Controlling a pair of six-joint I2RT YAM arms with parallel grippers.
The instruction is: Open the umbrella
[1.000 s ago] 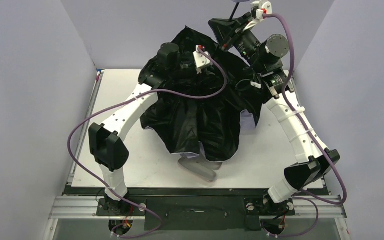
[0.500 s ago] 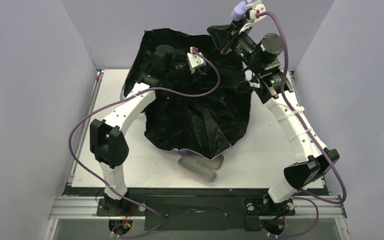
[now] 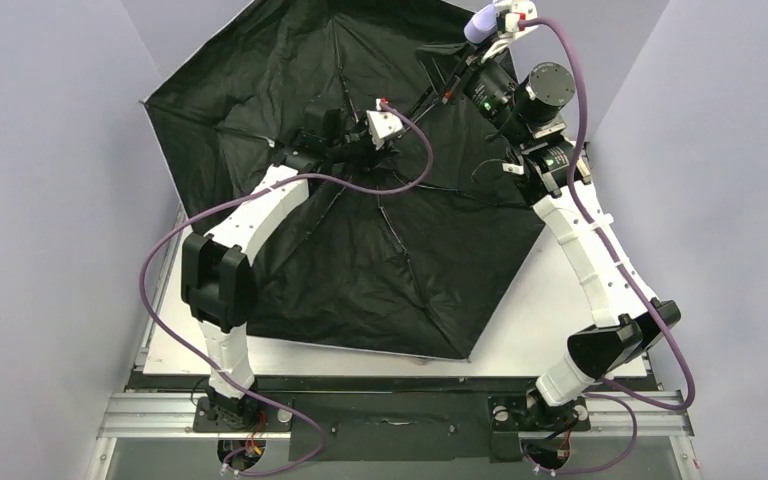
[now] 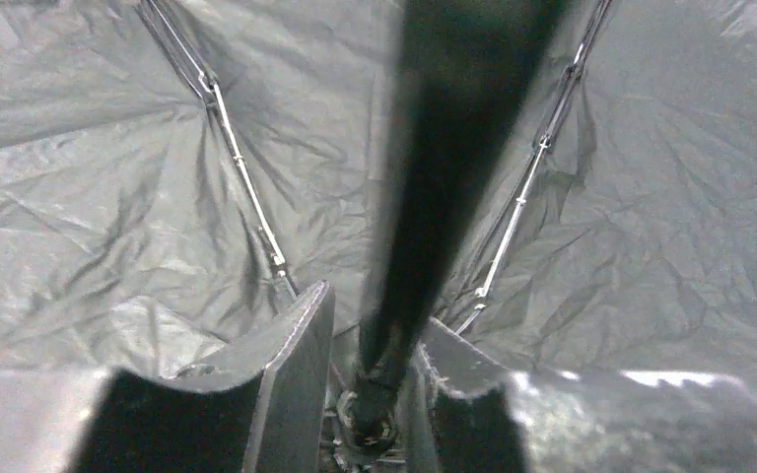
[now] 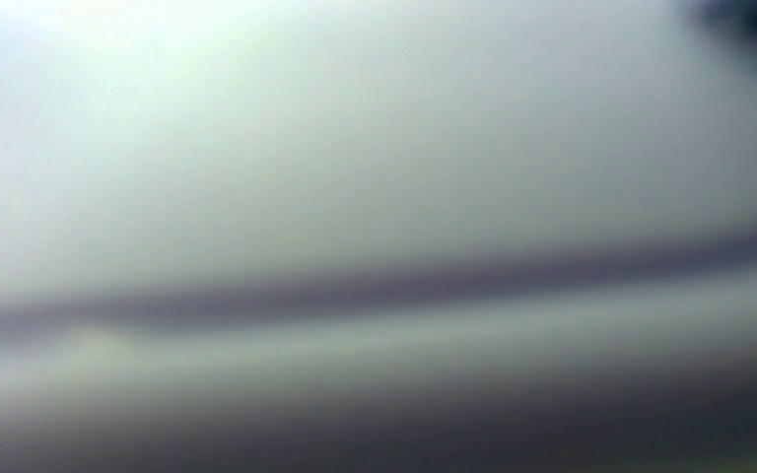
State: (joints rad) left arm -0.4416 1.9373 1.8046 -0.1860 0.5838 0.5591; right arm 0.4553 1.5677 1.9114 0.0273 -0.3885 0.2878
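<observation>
The compact folding umbrella [image 3: 360, 250] stands fully spread, its black lining and thin metal ribs facing the overhead camera. The canopy covers the middle of the scene and reaches out to 10 and 12 o'clock, with a pale edge showing along the rim at 6 o'clock. Its thin black shaft [image 4: 424, 197] runs from the hub up toward 1 o'clock, where the small lavender handle [image 3: 482, 20] pokes out.

The right gripper [image 3: 480, 42] is clenched on that handle end. Its own camera gives only blur.

The left gripper [image 4: 375, 310] sits at the hub with its dark fingers [image 4: 296, 374] straddling the shaft, released rather than clamped, with a gap on one side.

The flat white table [image 3: 550, 320] shows bare at 4 o'clock.
</observation>
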